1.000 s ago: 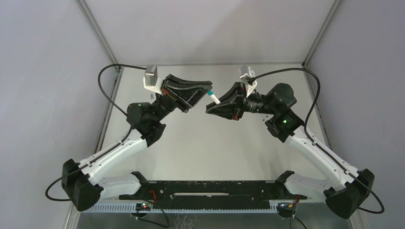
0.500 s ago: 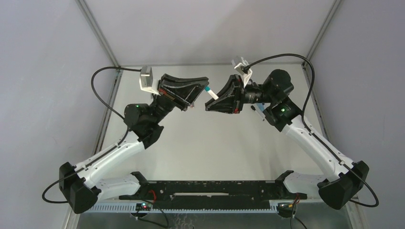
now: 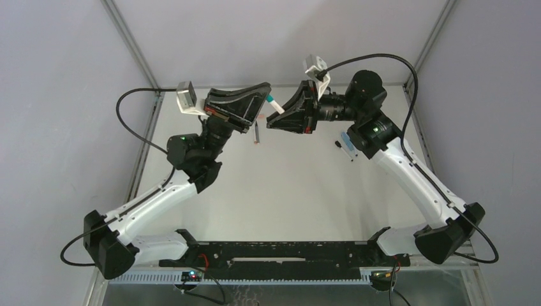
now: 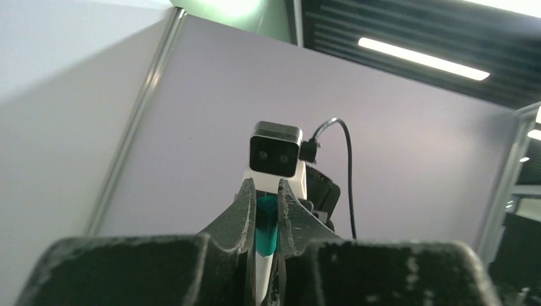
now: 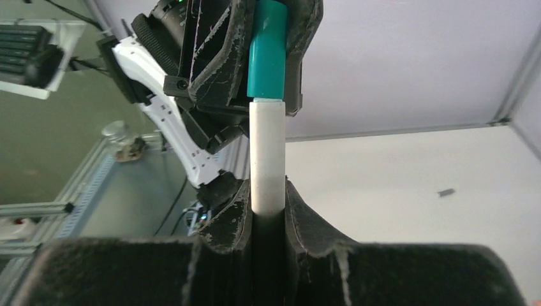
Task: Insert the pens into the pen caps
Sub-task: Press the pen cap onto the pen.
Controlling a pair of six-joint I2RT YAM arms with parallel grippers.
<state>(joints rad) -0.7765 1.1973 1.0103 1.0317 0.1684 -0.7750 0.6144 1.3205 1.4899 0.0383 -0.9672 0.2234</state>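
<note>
A white pen (image 5: pixel 266 153) stands upright between my right gripper's (image 5: pixel 268 188) fingers, which are shut on its barrel. Its upper end sits in a teal pen cap (image 5: pixel 268 60). My left gripper (image 4: pixel 266 194) is shut on that teal cap (image 4: pixel 266 226), with the white barrel (image 4: pixel 262 271) showing below it. In the top view the two grippers meet tip to tip above the far table: left gripper (image 3: pixel 263 95), right gripper (image 3: pixel 279 113), the capped pen (image 3: pixel 271 100) between them. A dark pen (image 3: pixel 256 132) and a salmon-pink cap (image 3: pixel 257 143) lie on the table below.
A light-blue pen (image 3: pixel 348 143) and a small black cap (image 3: pixel 336 145) lie on the table under the right arm. A small grey cap (image 5: pixel 446 192) lies on the table in the right wrist view. Grey walls close in the back and both sides.
Both grippers have risen and moved toward the far wall together, still joined at the pen and cap. The dark pen and pink cap on the table have come into view.
</note>
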